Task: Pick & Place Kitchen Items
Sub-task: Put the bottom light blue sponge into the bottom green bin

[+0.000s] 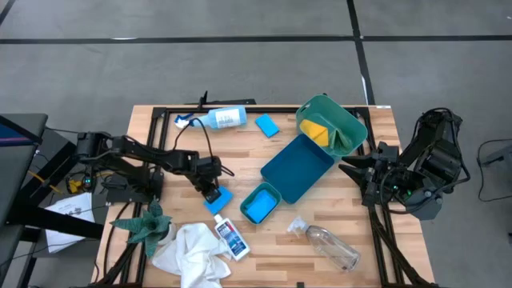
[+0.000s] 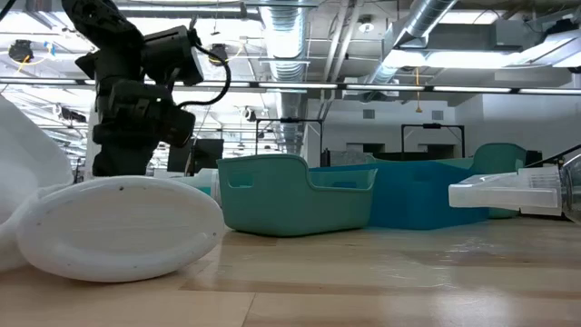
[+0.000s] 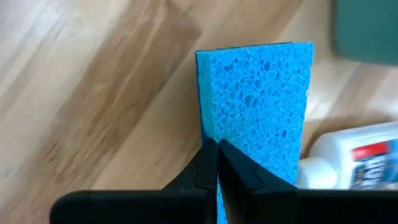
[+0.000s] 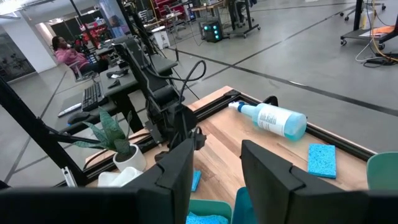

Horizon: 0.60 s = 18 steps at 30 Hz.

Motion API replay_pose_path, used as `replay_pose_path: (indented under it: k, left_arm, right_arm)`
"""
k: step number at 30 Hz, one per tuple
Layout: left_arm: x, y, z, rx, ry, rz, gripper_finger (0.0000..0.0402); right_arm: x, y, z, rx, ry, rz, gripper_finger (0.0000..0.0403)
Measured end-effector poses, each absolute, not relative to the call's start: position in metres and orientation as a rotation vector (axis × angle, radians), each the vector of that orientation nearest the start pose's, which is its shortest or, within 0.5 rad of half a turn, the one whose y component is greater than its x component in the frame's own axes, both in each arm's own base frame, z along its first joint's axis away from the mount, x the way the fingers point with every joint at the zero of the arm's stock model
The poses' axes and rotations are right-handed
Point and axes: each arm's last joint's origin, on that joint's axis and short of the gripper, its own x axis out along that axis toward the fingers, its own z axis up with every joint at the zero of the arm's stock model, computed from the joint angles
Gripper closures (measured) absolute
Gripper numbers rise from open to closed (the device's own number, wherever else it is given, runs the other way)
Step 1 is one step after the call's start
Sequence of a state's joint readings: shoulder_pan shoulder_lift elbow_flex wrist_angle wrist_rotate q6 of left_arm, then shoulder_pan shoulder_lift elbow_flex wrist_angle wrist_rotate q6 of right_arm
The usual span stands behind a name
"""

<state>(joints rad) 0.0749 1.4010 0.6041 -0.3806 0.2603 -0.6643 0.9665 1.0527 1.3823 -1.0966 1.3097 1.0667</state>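
My left gripper (image 1: 211, 193) is shut on a blue sponge (image 1: 220, 200) at the table's near middle, left of a small teal bin (image 1: 261, 202) that holds another blue sponge. A third blue sponge (image 1: 266, 125) and the spray bottle (image 1: 218, 119) lie on their sides at the far edge. The yellow pad (image 1: 316, 130) sits in a green bin (image 1: 344, 120). A small blue-labelled bottle (image 1: 232, 238), a white cloth (image 1: 192, 252) and a clear bottle (image 1: 330, 245) lie near the front. My right gripper (image 4: 214, 174) hovers open at the right. My left gripper pinches the blue sponge at its end nearest the arm (image 3: 214, 134) between its two shut fingers (image 3: 239, 168). The fingers slant down from the table's left and lie along the sponge. Whether the sponge is clear of the table, I cannot tell.
A large blue tray (image 1: 298, 166) lies in the middle, between the small bin and the green bin. A green spiky plant (image 1: 144, 226) stands at the near left, beside the cloth. Bare wood shows at the far middle and near right.
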Motion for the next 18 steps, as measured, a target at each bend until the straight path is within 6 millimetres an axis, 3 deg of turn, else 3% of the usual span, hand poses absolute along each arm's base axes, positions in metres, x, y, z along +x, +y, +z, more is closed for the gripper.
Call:
replay_pose_path:
  k: [12,18]
  left_arm:
    - [0.218,0.027,0.178,-0.868,0.985,0.196,0.0401]
    - [0.233,0.029,0.204,-0.882,0.904,0.180,0.0401]
  right_arm:
    - [0.109,0.109,0.416,0.346,0.114,-0.445,0.0276]
    - [0.107,0.106,0.414,0.352,0.106,-0.467,0.0276]
